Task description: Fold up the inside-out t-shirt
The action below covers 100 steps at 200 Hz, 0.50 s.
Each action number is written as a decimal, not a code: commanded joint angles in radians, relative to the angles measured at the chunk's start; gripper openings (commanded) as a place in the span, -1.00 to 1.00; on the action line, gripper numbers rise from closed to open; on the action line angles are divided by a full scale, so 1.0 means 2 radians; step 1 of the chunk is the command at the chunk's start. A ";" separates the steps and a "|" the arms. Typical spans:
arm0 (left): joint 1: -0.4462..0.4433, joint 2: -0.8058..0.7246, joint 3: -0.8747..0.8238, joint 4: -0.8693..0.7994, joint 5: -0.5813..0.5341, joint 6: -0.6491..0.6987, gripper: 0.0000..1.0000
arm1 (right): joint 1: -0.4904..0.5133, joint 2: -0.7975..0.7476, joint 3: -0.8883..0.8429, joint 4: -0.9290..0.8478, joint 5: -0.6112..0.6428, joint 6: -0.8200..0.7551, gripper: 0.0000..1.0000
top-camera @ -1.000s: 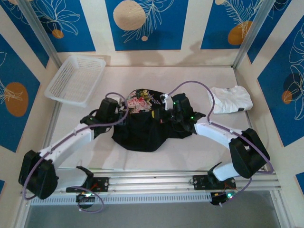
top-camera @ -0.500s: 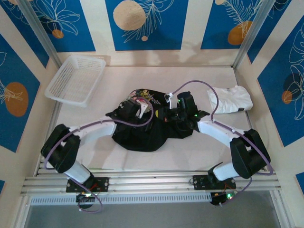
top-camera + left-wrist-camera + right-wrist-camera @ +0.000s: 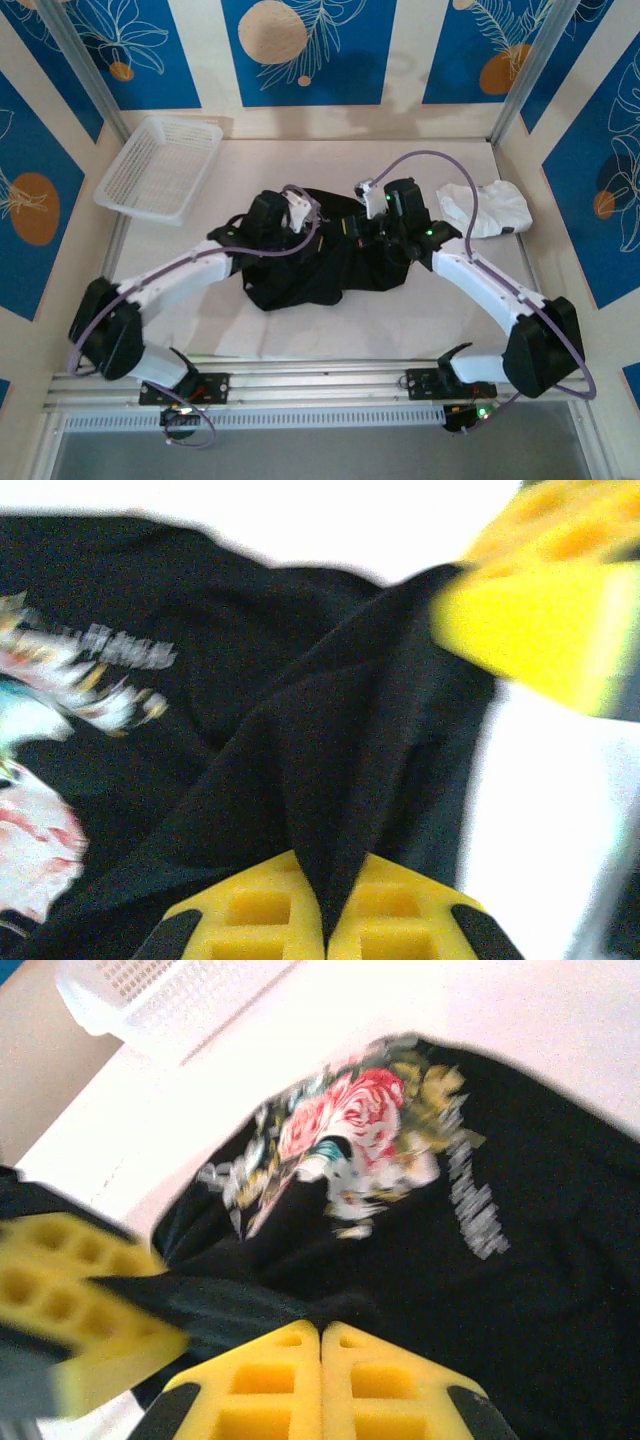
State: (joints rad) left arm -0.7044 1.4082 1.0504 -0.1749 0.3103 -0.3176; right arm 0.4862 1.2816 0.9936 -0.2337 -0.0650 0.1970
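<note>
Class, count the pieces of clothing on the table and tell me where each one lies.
2. The black t-shirt lies bunched in the middle; the white folded garment lies at the far right edge. Anything beneath the black one would be hidden.

I have the t-shirt [image 3: 320, 265] bunched mid-bench, between my two arms. The basket [image 3: 160, 165] sits in the bench's [image 3: 400, 325] far left corner, well apart from it. The folded garment [image 3: 490, 208] lies at the far right. My left fingers [image 3: 260, 915] and right fingers [image 3: 270, 1380] sit near each other over the t-shirt's middle.
</note>
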 commanded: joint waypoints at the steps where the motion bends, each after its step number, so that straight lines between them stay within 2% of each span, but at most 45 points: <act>1: 0.001 -0.052 0.015 -0.001 0.076 -0.042 -1.00 | -0.002 -0.014 0.044 -0.056 0.129 -0.027 -1.00; 22: 0.001 -0.064 0.017 -0.008 0.052 -0.044 -1.00 | 0.010 -0.007 0.059 -0.086 0.154 -0.001 -0.85; 43: 0.001 -0.059 0.022 -0.019 0.041 -0.040 -1.00 | 0.039 -0.038 0.020 -0.071 0.157 -0.005 -0.55; 76: 0.001 -0.053 0.021 -0.024 0.034 -0.034 -1.00 | 0.048 -0.131 -0.071 -0.023 0.076 0.025 -0.04; 100: 0.001 -0.048 0.022 -0.019 0.040 -0.036 -1.00 | 0.058 -0.156 -0.129 0.040 0.036 0.071 0.16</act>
State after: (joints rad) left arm -0.7044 1.3045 1.0706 -0.2131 0.3668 -0.3866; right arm 0.5816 1.0119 0.8127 -0.2859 0.0994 0.2424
